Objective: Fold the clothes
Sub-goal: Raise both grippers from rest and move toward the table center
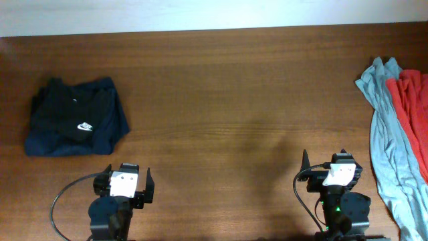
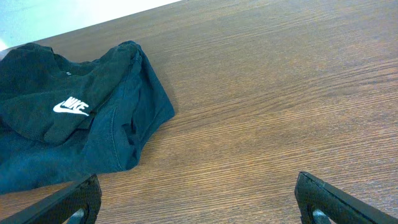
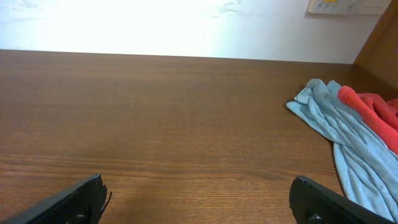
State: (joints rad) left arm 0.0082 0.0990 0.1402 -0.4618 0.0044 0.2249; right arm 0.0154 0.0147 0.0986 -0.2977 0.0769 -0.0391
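Starting at our own hands, we find both of them empty. The left gripper (image 1: 128, 175) sits at the near edge of the table (image 1: 234, 100) with its jaws spread wide. Its wrist view shows only bare wood between the two fingers (image 2: 62, 202). The right gripper (image 1: 325, 161) is the same, wide apart with nothing between its fingertips and nothing touching them.

Just ahead and to the left of the left gripper lies the navy T-shirt (image 1: 73, 124). It is gathered into a compact, roughly square bundle with its white logo (image 2: 71, 107) facing up. We judge it already folded, or near enough, though its edges look loose, not crisp.

Well off to the right, along the table's right edge, the pale grey-blue T-shirt (image 1: 391, 134) lies crumpled in a long strip. The red garment (image 1: 411, 107) is bunched against its outer side and touches it. From the right wrist view we cannot tell whether the red one partly overlies the grey-blue one or only lies beside it.

We take this as the pause between garments, with one done and two to go. Next, we think the right arm should reach out to the right and close on a free edge of the grey-blue shirt, clear of the red cloth. It can then draw the shirt to the open middle of the table. There both hands can spread it flat before any fold.
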